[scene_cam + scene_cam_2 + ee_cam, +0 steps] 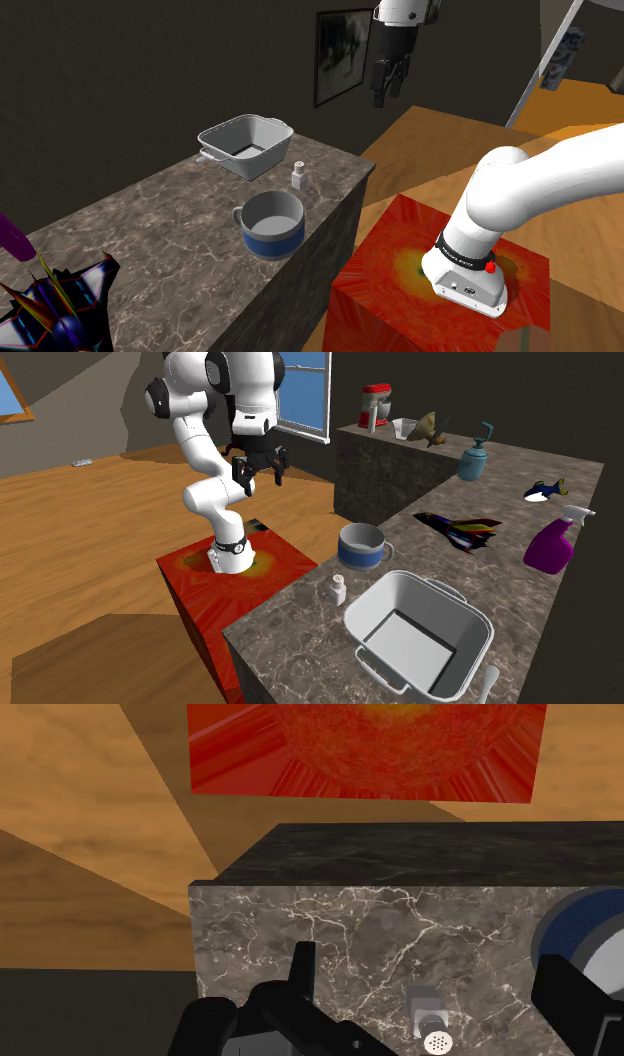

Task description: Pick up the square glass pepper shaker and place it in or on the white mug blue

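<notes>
Hanging high above the counter (150, 230), the gripper (388, 88) has its jaws spread apart, gripping nothing. Far below the gap between them stands the shaker (434, 1022): small, pale, square-bodied, with a round perforated cap, upright. It sits close to the counter's edge facing the stand (400, 260), with bare marble around it. The mug (270, 225), white with a blue band, is near on one side and the tub (245, 145) on the other.

Arm (545, 180): white, bent upward from its base, reaching high.
Wrist (403, 12): pointing down.
End effector (389, 90): black, raised, fingers (303, 966) apart, holding nothing.
</notes>
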Controlling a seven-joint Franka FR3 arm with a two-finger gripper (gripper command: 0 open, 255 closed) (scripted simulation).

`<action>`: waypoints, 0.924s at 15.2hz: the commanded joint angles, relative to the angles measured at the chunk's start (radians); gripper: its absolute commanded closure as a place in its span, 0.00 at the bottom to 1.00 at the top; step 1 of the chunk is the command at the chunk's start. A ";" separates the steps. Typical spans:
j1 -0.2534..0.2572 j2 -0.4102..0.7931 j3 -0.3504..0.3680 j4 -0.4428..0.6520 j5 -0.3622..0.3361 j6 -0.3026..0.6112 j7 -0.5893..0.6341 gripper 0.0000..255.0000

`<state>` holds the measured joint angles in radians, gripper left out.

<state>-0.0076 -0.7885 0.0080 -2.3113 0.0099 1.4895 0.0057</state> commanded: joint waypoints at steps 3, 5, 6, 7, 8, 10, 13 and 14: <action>0.005 0.062 0.011 -0.004 0.006 0.051 0.007 0.00; 0.010 0.127 0.023 -0.002 0.011 0.100 0.015 0.00; 0.012 0.161 0.028 0.001 0.013 0.124 0.019 0.00; 0.014 0.195 0.034 0.005 0.015 0.148 0.022 0.00; 0.016 0.230 0.040 0.010 0.017 0.170 0.026 0.00; 0.020 0.303 0.050 0.024 0.019 0.214 0.034 0.00; 0.026 0.414 0.066 0.055 0.019 0.273 0.046 0.00; 0.028 0.452 0.070 0.068 0.019 0.291 0.050 0.00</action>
<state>0.0184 -0.3785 0.0735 -2.2599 0.0292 1.7611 0.0516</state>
